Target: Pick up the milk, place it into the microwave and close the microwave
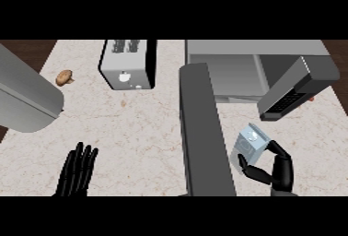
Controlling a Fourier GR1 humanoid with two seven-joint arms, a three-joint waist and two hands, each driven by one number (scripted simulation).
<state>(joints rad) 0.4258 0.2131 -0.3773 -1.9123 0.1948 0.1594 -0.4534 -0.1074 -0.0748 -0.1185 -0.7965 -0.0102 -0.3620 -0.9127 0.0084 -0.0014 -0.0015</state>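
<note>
Pale marble table (136, 129) seen from above. Milk carton (250, 145) sits lower right, pinched by the right hand's (275, 170) curled fingers, its long axis tilted toward the open microwave (231, 69) directly above. Left hand (76, 173) rests lower left, fingers straight. Toaster (128, 63) upper left.

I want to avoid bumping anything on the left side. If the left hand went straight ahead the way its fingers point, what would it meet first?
The left hand points up the bare counter. That way looks free at first; the toaster stands farther on, slightly to the right, though depth is hard to judge.
</note>
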